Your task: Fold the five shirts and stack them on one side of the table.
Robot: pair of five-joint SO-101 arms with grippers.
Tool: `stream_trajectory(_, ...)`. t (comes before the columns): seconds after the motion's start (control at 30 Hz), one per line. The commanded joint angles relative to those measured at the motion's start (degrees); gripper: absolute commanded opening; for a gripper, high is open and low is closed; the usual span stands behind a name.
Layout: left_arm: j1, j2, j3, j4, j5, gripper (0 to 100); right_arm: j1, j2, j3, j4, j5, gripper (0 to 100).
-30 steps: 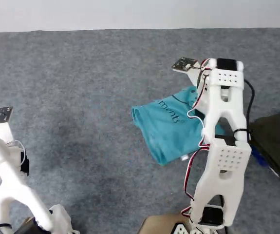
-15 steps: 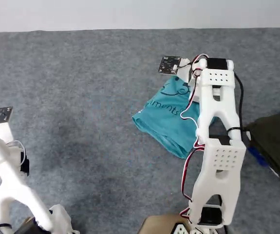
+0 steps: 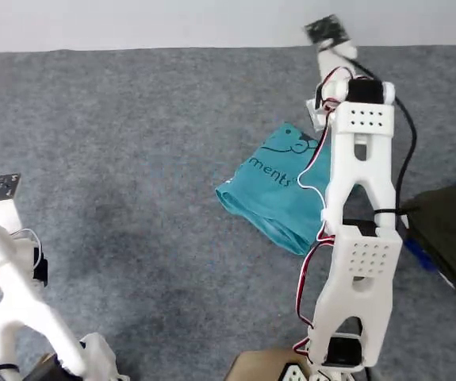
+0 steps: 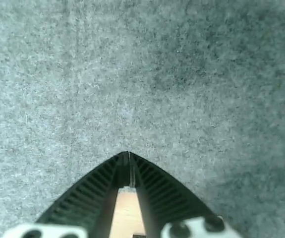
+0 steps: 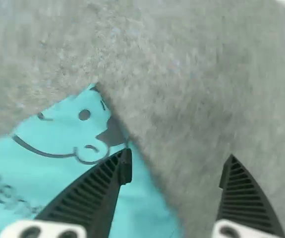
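Teal folded cotton shirt (image 3: 271,194) is lying diagonally on the grey felt table (image 3: 132,143), right of centre.
Its cartoon-face end is pointing toward the far edge; the right gripper (image 5: 177,163) is hovering there, jaws apart, and the left gripper (image 4: 128,154) is hanging closed.

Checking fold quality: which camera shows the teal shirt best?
High view: the teal shirt lies folded on the carpet, nearly whole, its right edge behind the right arm. Right wrist view catches its printed corner up close. Left wrist view faces carpet.
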Motion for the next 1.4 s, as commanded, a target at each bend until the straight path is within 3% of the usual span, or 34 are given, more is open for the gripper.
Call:
stream_trajectory(0.0, 0.4, -1.4, -0.2, -1.1, 0.5, 1, 0.3, -2.0, -6.8, 8.5, -9.9, 29.2)
stream_trajectory(0.27, 0.4, -1.4, -0.2, -2.2, 0.4, 1, -1.0, -2.3, -11.3, 24.5, -17.1, 29.2)
stream_trajectory(0.47, 0.4, -1.4, -0.3, -2.0, 0.5, 1, -1.4, -7.2, -2.8, 24.4, -25.0, 29.2)
stream_trajectory(0.67, 0.4, -1.4, -0.3, -1.9, 0.4, 1, -6.4, -13.2, 9.6, 24.1, -32.7, 29.5)
stream_trajectory(0.83, 0.4, -1.4, -0.2, -1.9, 0.4, 1, -8.8, -8.4, 10.5, 24.0, -33.2, 29.8)
stream_trajectory(1.1, 0.4, -1.4, -0.1, -1.8, 0.4, 1, -9.3, -0.7, 10.3, 22.8, -40.7, 43.3)
stream_trajectory(1.37, 0.4, -1.4, -0.1, -1.8, 0.4, 1, -9.0, 3.3, 10.3, 18.6, -41.1, 43.5)
